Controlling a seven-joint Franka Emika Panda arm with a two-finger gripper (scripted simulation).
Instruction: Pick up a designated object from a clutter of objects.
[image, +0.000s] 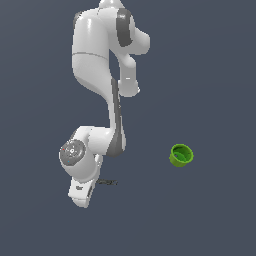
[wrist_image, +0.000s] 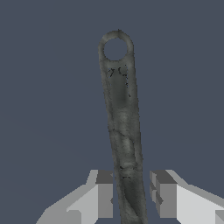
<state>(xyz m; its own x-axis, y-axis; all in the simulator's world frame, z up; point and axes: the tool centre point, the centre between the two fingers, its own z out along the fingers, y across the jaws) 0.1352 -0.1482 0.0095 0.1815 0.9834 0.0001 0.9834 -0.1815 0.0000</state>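
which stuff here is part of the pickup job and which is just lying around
Part of the job:
wrench, lying between the fingers
gripper, open around the wrench shaft

Just lying about:
green cup, off toward the exterior view's right

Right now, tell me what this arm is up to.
The Panda's gripper is lowered over the dark wrench, its open fingers straddling the handle with a gap on each side. Nothing is gripped yet. In the exterior view, the green cup sits apart, towards that view's right, untouched.
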